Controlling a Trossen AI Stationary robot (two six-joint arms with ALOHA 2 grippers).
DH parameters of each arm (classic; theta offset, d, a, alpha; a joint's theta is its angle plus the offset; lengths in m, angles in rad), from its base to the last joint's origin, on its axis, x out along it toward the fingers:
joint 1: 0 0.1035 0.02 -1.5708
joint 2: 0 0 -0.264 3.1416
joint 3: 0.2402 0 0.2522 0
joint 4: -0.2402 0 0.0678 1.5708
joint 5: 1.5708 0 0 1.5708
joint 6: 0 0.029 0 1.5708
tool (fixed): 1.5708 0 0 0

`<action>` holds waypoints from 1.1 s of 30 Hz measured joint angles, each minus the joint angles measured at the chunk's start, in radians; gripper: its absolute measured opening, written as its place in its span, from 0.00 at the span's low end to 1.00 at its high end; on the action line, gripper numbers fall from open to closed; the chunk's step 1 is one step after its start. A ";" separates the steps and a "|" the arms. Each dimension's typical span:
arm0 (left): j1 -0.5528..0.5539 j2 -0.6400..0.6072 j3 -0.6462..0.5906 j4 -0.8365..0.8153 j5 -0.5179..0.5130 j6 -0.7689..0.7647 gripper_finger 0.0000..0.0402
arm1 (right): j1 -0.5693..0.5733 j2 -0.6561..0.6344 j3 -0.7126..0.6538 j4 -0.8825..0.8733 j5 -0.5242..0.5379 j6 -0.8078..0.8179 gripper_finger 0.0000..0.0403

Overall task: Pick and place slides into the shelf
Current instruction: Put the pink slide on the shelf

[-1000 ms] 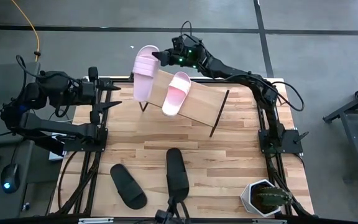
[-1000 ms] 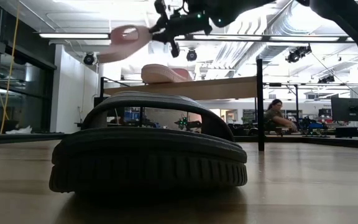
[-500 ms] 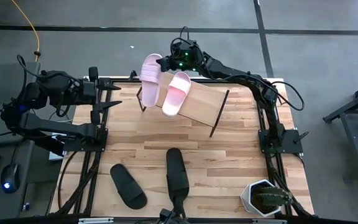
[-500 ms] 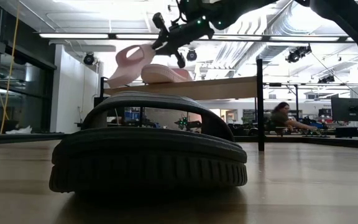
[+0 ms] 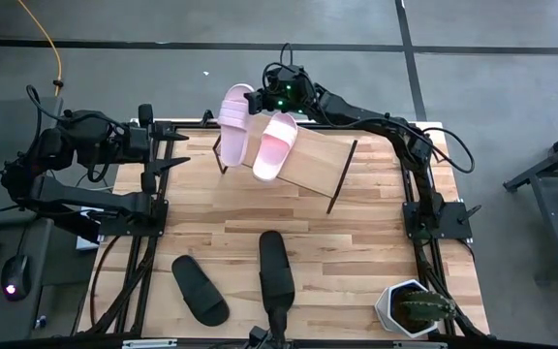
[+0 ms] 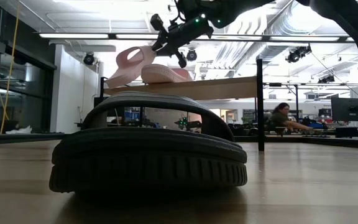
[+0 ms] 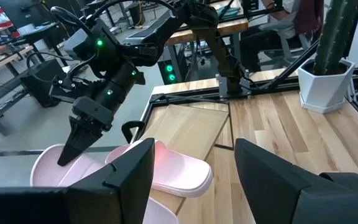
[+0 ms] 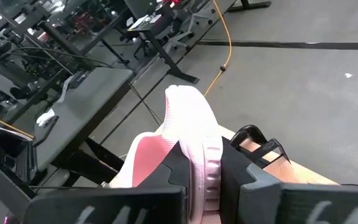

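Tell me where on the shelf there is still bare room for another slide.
The shelf is bare from the resting pink slide to its right-hand frame leg. The left end is crowded: the right end effector holds the second pink slide there. The left end effector waits at the table's left edge.

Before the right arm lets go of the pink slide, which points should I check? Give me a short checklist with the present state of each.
1. Right claw shut on held pink slide: ok.
2. Held slide lying flat on the shelf: not ok, tilted in the low view.
3. Clear of the other pink slide: cannot tell, they look very close.
4. Left claw out of the way: ok, at the table's left edge.
5. Black slides not in the way: ok, on the tabletop.
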 joint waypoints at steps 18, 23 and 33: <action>0.000 0.000 0.000 0.000 0.000 -0.015 0.52 | 0.008 -0.001 0.001 -0.130 0.064 -0.027 0.11; 0.000 0.001 0.000 0.000 0.000 -0.016 0.52 | 0.009 -0.001 0.001 -0.144 0.045 -0.036 0.14; 0.000 0.001 0.000 0.001 0.033 -0.026 0.52 | -0.007 -0.001 0.001 -0.251 0.062 -0.066 0.25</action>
